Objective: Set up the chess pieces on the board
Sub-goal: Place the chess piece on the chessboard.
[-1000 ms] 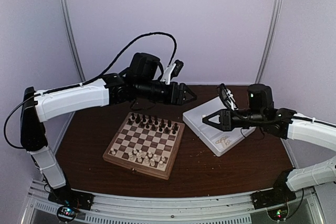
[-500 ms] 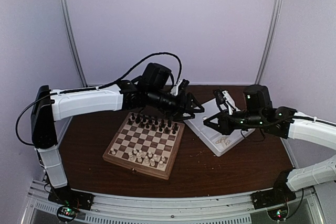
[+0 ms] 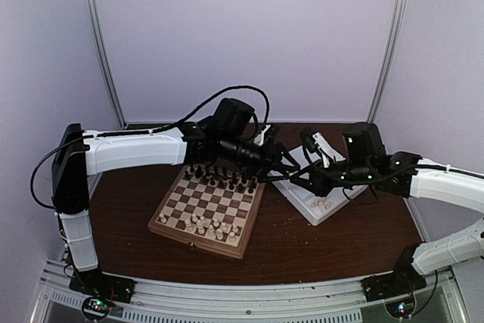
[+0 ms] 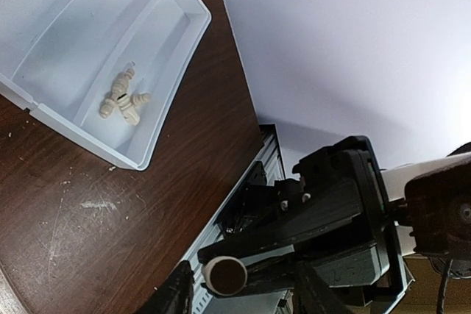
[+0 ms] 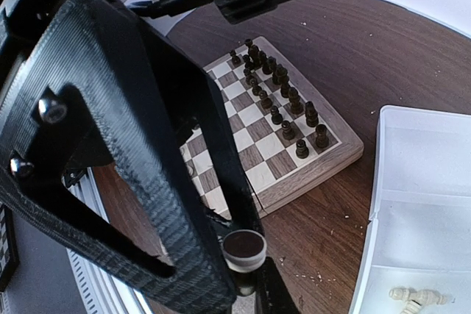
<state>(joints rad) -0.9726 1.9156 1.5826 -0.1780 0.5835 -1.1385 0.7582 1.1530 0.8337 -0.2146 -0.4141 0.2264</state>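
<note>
The board [image 3: 175, 215] lies left of centre, with dark figures [image 3: 219, 177] on its far rows and cream chess pieces [image 3: 206, 225] on its near rows. The board [image 5: 254, 137] also shows in the right wrist view. My right gripper [image 3: 297, 179] [image 5: 249, 266] is shut on one cream chess piece [image 5: 243, 246], its dark round base turned up. My left gripper [image 3: 286, 166] [image 4: 241, 293] is open, jaws wide apart, right in front of that piece [image 4: 224, 275] and the right gripper [image 4: 331, 211]. Both hover between board and tray. I cannot tell if the left fingers touch the piece.
A white plastic tray [image 3: 338, 205] [image 4: 184, 42] [image 5: 412, 145] stands right of the board and holds a few loose cream pieces [image 3: 324, 204] [image 4: 121, 97] [image 5: 416, 297]. The left arm's cable loops above the board. The table's metal front rail [image 3: 249, 293] runs along the near edge.
My left arm has swung right and dropped lower toward the right gripper. My right gripper has moved left from over the tray to meet it, still holding the piece.
</note>
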